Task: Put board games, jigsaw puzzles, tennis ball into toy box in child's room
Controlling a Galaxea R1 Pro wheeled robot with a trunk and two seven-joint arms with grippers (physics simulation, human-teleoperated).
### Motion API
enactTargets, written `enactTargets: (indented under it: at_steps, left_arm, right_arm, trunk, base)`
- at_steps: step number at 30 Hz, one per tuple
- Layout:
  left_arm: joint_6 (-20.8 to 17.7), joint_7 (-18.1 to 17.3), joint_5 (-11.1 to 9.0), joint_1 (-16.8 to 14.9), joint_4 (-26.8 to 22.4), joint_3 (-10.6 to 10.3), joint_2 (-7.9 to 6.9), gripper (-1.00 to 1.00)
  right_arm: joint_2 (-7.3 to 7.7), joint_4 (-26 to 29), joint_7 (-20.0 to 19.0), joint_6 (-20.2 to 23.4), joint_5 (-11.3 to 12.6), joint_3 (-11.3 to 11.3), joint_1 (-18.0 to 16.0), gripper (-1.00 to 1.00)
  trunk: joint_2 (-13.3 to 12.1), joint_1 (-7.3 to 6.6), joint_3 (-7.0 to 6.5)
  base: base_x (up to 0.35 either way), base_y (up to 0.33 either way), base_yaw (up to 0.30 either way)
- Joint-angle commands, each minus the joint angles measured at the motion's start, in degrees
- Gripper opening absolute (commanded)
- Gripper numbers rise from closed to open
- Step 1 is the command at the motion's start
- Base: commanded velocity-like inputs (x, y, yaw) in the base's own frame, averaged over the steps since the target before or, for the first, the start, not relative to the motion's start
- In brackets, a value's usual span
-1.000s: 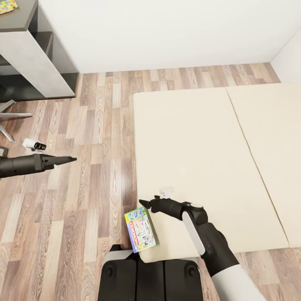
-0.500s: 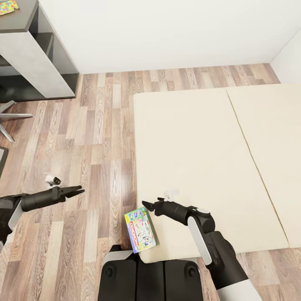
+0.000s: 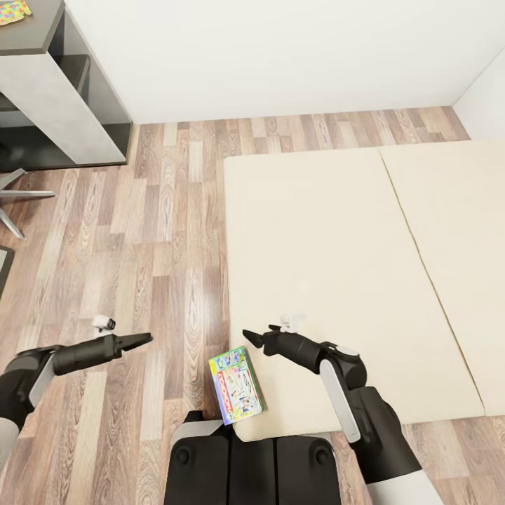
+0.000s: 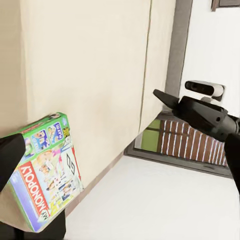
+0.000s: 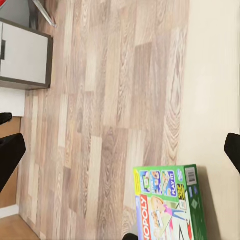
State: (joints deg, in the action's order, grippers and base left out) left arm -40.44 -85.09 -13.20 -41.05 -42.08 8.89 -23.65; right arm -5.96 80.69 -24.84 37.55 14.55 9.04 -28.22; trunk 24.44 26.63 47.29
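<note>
The flat green-white Monopoly game box (image 3: 236, 385) lies ungrasped on the near left corner of the beige bed (image 3: 337, 231), between the spread right gripper (image 3: 254, 339) and spread left gripper (image 3: 140, 340).

Both arms reach forward and inward, left pincer (image 3: 142, 340) spread open, right pincer (image 3: 251, 339) spread apart.

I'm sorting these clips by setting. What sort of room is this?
Most likely a child's bedroom: a low bed with a plain beige mattress sits on a wood-plank floor, a Monopoly box lies at the bed's near corner, and a grey desk holding a colourful puzzle stands by the white wall.
</note>
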Motion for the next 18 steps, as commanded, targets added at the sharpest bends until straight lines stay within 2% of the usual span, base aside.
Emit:
enactTargets:
  at_steps: [1, 9, 18]
  left_arm:
    - [-0.5, 0.9, -0.1, 0.1, 0.0, 0.0, 0.09, 1.0]
    - [-0.2, 2.6, -0.4, 0.2, 0.1, 0.2, 1.22, 1.0]
    - [-0.2, 2.4, -0.5, 0.2, 0.1, 0.6, 1.07, 1.0]
  right_arm:
    - [0.0, 0.2, -0.1, 0.4, 0.2, -0.2, 0.0, 1.0]
    - [0.0, 0.3, -0.3, 0.4, 0.2, -0.3, 0.1, 1.0]
    - [-0.01, 0.0, -0.2, -0.2, 0.2, -0.4, 0.1, 1.0]
  trunk:
    - [0.1, 0.03, 0.06]
    - [0.1, 0.03, 0.06]
    - [0.1, 0.03, 0.06]
  base:
    - [0.0, 0.0, 0.0]
    - [0.0, 0.0, 0.0]
    - [-0.058, 0.0, 0.0]
